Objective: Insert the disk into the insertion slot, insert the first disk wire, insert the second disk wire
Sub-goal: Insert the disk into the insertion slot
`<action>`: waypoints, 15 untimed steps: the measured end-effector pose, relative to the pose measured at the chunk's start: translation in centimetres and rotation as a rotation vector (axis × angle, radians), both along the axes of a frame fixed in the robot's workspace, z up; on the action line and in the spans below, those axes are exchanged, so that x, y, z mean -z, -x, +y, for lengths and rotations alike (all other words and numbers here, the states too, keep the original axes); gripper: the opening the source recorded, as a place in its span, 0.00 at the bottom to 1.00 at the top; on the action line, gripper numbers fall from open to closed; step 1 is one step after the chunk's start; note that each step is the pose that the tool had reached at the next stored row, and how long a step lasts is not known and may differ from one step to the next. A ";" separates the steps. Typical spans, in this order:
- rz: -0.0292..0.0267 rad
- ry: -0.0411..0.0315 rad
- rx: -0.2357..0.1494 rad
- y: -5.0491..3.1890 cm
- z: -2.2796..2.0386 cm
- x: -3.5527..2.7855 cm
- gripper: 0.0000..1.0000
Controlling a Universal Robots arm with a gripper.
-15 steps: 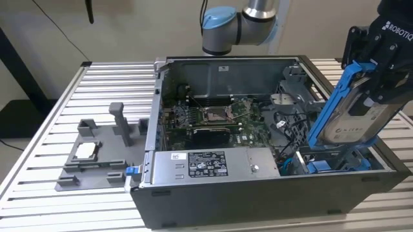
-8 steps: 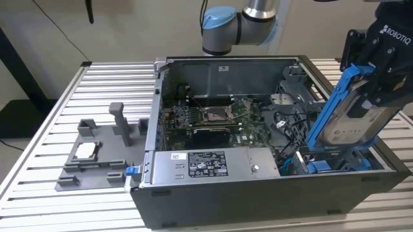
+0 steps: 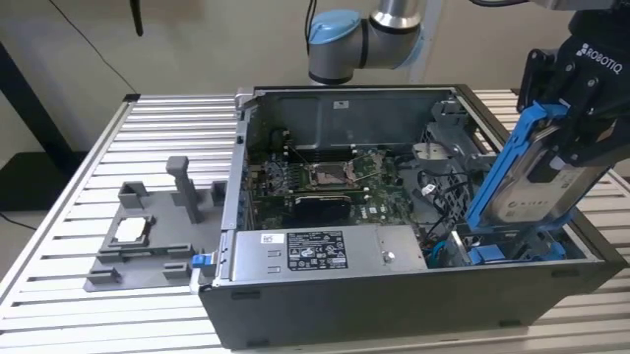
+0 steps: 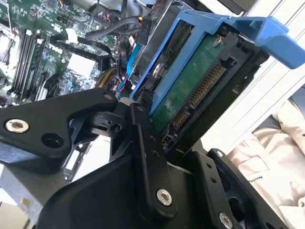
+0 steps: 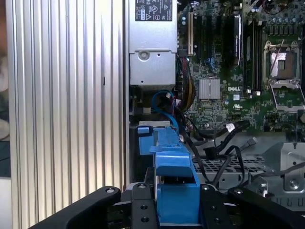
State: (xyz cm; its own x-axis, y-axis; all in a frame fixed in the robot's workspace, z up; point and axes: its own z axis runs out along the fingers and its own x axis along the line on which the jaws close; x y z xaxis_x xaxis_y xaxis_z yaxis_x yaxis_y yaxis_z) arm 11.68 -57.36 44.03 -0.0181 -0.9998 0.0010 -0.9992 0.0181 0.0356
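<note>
My gripper [image 3: 559, 136] is shut on the disk [image 3: 536, 181], a silver drive with a white label in a bright blue frame. I hold it steeply tilted over the open computer case, at the exterior view's right. Its lower end reaches down to the insertion slot [image 3: 507, 251], a grey bay with blue plastic parts at the case's front right corner; whether they touch I cannot tell. The second wrist view shows the disk's green circuit board [image 4: 190, 90] and connector between my fingers [image 4: 143, 133]. In the first wrist view, the blue frame [image 5: 174, 191] sits between the finger links. A blue wire [image 5: 162, 98] and black wires [image 5: 224, 136] lie loose beside the bay.
The silver labelled power supply [image 3: 305, 252] fills the case's front, with the motherboard [image 3: 325, 177] behind it. A grey fixture [image 3: 147, 236] with upright posts stands on the slatted metal table [image 3: 79, 184] at the exterior view's left. Light fabric [image 4: 281, 157] lies beyond the table.
</note>
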 end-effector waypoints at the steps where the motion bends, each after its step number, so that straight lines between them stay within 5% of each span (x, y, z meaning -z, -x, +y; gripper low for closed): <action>1: 0.0000 0.0000 0.000 0.00 0.00 0.06 0.33; 15: -0.0003 -0.0033 -0.007 -0.01 0.03 1.60 0.33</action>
State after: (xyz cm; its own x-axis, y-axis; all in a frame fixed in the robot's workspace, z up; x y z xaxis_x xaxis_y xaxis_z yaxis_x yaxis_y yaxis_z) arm 11.68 -57.33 42.43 -0.0109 -0.9999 -0.0022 -0.9993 0.0108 0.0353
